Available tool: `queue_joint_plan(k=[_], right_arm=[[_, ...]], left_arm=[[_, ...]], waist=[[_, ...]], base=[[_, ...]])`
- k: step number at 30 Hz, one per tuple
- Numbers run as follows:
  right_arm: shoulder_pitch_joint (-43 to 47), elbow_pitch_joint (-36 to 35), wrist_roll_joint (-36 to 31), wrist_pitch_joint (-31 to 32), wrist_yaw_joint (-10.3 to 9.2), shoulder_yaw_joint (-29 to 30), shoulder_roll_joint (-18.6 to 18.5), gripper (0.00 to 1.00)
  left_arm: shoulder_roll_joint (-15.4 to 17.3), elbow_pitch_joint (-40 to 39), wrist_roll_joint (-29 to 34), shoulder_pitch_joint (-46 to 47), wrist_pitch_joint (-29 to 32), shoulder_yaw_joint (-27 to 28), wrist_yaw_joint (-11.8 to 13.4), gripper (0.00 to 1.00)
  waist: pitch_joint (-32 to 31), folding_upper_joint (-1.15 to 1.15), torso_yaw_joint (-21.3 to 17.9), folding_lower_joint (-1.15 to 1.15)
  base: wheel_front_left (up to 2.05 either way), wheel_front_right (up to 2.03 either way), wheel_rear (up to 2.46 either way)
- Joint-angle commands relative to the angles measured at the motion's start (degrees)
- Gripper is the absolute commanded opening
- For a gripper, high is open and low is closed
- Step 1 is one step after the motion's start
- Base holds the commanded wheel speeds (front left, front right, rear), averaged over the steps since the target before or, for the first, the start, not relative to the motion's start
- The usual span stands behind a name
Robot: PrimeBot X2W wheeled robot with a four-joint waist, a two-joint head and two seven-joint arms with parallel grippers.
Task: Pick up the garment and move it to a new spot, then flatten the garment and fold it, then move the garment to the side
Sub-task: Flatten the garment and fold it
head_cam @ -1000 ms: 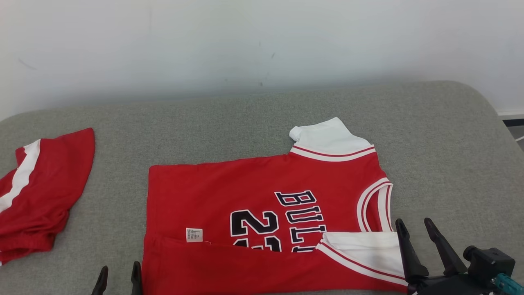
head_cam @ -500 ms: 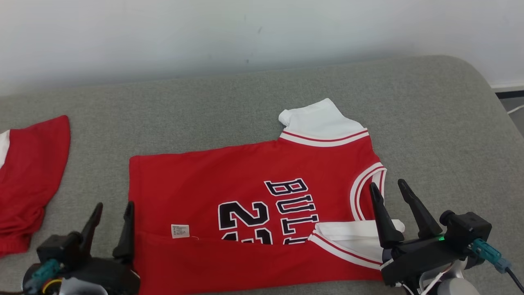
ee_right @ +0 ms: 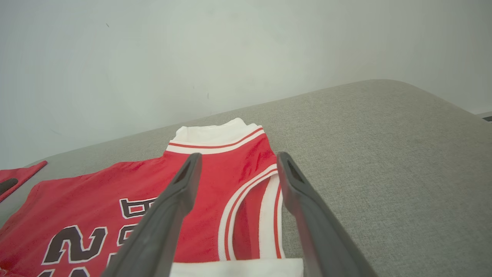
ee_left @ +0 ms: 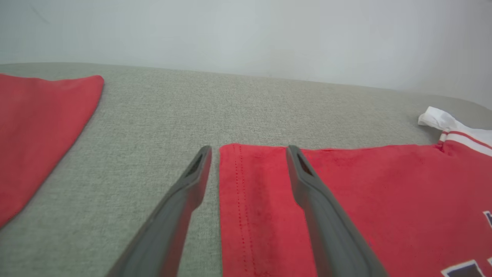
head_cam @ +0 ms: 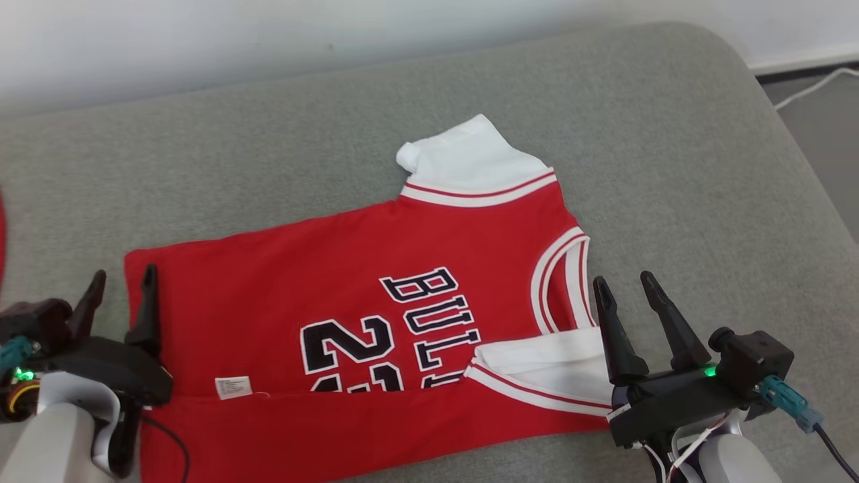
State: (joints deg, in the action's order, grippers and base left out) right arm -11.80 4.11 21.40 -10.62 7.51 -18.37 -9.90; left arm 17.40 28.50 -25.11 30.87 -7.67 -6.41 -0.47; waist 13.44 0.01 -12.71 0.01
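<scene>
On the grey upholstered surface (head_cam: 671,168), your red basketball jersey (head_cam: 402,268) lies partly folded; your left hand (head_cam: 125,272), unclenched, straddles its hem (ee_left: 234,200); your right hand (head_cam: 621,278), unclenched, flanks the armhole (head_cam: 560,282).

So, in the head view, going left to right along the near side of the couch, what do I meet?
left gripper → red jersey → right gripper
</scene>
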Motion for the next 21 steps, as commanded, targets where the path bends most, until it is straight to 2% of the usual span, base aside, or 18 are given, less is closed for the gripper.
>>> queue_joint_plan(k=[1,11,14,15,16,17,18,21], right_arm=[[-0.8,0.0,-0.2,-0.4,-0.04,-0.1,0.2,1.00],[-2.5,1.2,-0.2,-1.4,-0.04,-0.8,0.4,1.00],[-2.9,1.4,-0.3,-1.5,-0.04,-0.9,0.3,1.00],[-2.9,1.6,-0.3,-1.5,-0.04,-0.9,0.3,1.00],[-2.9,1.7,-0.3,-1.5,-0.04,-0.9,0.2,1.00],[-3.0,1.8,-0.3,-1.5,-0.04,-1.0,0.2,1.00],[-3.2,1.9,-0.3,-1.5,-0.04,-1.1,0.2,1.00],[-3.8,2.3,-0.3,-1.5,-0.04,-1.5,0.2,1.00]], left_arm=[[0.5,0.9,0.1,0.8,-0.3,0.1,-0.3,1.00],[2.0,10.7,0.6,7.2,-1.0,-0.6,-1.4,1.00],[1.5,12.7,0.7,8.7,-1.6,-1.3,-2.0,1.00],[1.3,13.4,0.8,9.1,-1.8,-1.6,-2.2,0.90],[1.3,14.0,1.1,9.7,-2.1,-2.0,-2.4,0.52],[1.2,14.6,1.3,10.3,-2.4,-2.2,-2.4,0.39],[1.1,15.3,1.5,10.7,-2.7,-2.5,-2.4,0.03],[0.9,17.5,1.8,11.8,-3.2,-3.0,-2.7,0.00]], waist=[[2.2,-0.01,-2.0,-0.01],[4.5,-0.01,-2.9,-0.01],[4.7,-0.01,-2.6,-0.01],[4.8,-0.01,-2.5,-0.01],[4.8,-0.01,-2.4,-0.01],[4.9,-0.01,-2.3,-0.01],[4.9,-0.01,-2.2,-0.01],[4.7,-0.01,-1.8,-0.01]], base=[[0.00,0.00,0.00],[0.00,0.00,0.00],[0.00,0.00,0.00],[0.00,0.00,0.00],[0.00,0.00,0.00],[0.00,0.00,0.00],[0.00,0.00,0.00],[0.00,0.00,0.00]])
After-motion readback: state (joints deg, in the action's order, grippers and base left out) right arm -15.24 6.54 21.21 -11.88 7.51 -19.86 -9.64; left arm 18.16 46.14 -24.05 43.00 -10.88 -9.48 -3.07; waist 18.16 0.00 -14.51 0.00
